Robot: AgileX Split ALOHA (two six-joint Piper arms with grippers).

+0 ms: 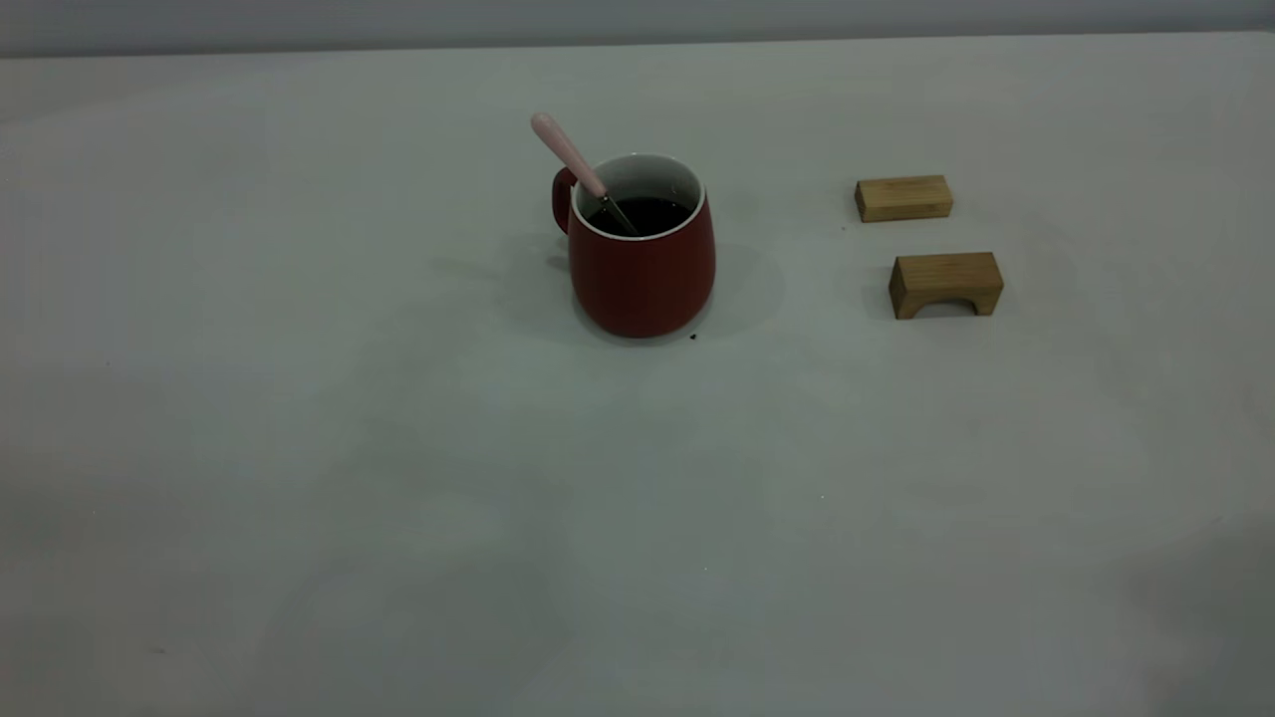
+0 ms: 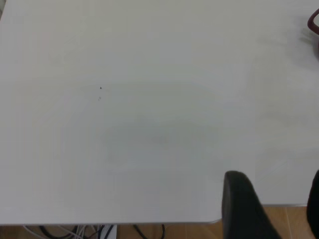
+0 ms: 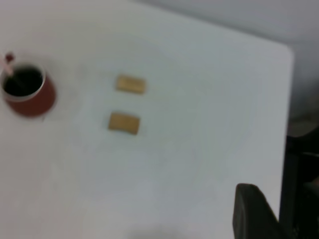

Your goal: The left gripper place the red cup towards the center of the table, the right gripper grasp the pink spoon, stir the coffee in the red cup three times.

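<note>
Exterior view shows the red cup [image 1: 642, 261] standing upright near the middle of the surface [image 1: 299, 448], handle turned to that view's left, with the coffee [image 1: 642, 213] dark inside its white wall. The pink spoon [image 1: 578, 167] leans in the cup, its bowl down in the liquid and its pink handle resting on the rim above the cup's handle, sticking up and out to the left. Two wooden blocks [image 1: 903, 197] sit well apart to the right. Neither arm appears in this view.

In the left wrist view the dark fingers of the left tool [image 2: 246, 204] show, high over bare surface near its edge, and it is partly open; so is the right tool [image 3: 256, 214] in the right wrist view, far from the cup [image 3: 29, 92].

The cup looks like glazed ceramic: probably heavy, stiff, smooth and breakable, and a jolt would likely slop the liquid. The spoon is likely light, stiff and loose against the rim, so a nudge could tip it. The upper pink handle, clear of the rim, seems the best place to pinch
</note>
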